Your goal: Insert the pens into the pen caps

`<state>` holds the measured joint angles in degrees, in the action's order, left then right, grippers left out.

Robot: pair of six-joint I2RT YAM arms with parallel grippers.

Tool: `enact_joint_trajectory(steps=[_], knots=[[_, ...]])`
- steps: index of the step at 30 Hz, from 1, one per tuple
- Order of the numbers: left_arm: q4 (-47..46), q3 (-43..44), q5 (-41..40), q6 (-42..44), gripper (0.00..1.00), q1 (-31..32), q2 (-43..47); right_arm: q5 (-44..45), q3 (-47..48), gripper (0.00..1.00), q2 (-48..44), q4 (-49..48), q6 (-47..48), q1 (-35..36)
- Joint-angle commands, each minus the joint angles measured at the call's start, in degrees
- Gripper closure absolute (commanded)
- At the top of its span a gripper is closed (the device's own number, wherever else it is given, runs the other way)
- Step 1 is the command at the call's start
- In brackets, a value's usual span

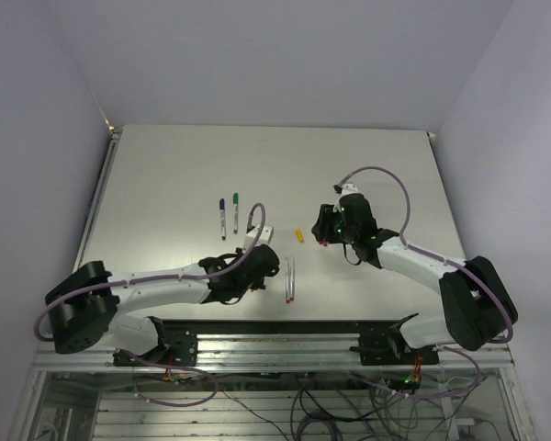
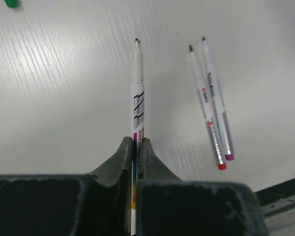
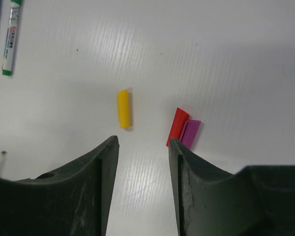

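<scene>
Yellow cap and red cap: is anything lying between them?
No. In the right wrist view, only bare table separates the yellow cap from the red cap.

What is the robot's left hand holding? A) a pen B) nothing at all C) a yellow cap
A: in the left wrist view the left gripper is closed on the barrel of a pen, whose uncapped tip points away from the gripper.

Bright, even light (shadows soft), mostly sharp.
</scene>
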<state>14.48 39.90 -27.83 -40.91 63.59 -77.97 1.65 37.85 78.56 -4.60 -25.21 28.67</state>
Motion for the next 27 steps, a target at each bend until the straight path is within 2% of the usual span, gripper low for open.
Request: enact_joint_trajectory(steps=[1,4,11,20,27], knots=[[-0.53,-1.02,-0.39,1.07,0.93,0.2,5.33,-2.0,2.98,0.59,2.51,-0.53,3.86,0.53],[-2.5,-2.81,-0.19,0.49,0.93,0.15,8.21,-0.22,5.7,0.64,5.29,0.9,6.52,2.72],[-10.16,-7.64,1.84,0.64,0.93,0.14,13.55,4.15,12.68,0.63,13.92,4.15,11.49,7.97],[-13.91,-10.88,2.52,2.57,0.93,0.15,20.82,6.06,17.19,0.63,21.16,5.79,10.73,8.6],[-14.38,-11.94,2.33,2.28,0.93,0.13,21.81,6.18,17.88,0.63,23.4,6.52,10.88,8.8]])
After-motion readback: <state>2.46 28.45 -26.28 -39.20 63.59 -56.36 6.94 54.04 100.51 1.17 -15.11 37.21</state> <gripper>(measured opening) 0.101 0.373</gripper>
